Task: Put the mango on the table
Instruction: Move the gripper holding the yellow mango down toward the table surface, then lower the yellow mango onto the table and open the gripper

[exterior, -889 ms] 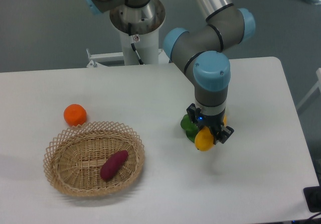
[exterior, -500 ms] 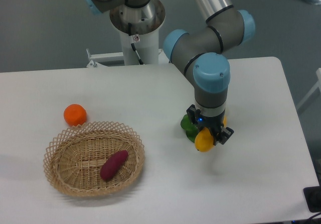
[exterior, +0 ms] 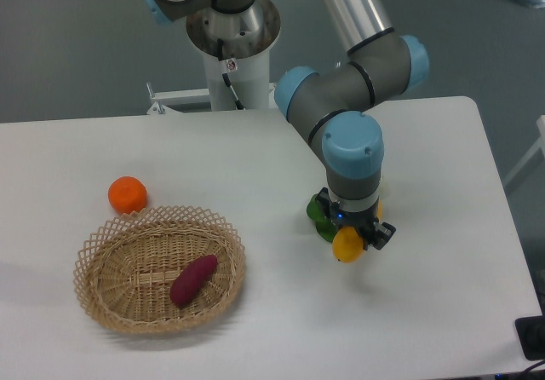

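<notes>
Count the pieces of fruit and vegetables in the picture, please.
4: the mango in the pincer, a green vegetable partly hidden behind it, an orange on the table, a purple sweet potato in the basket. The arm may hide more.

Orange fruit: I see it round and bright at left centre of the frame, just above the basket's upper left rim.
Wicker basket: woven, oval, lower left of the frame.
Purple sweet potato: lies tilted inside the basket, right of its middle.
Green vegetable: centre right, mostly hidden.
</notes>
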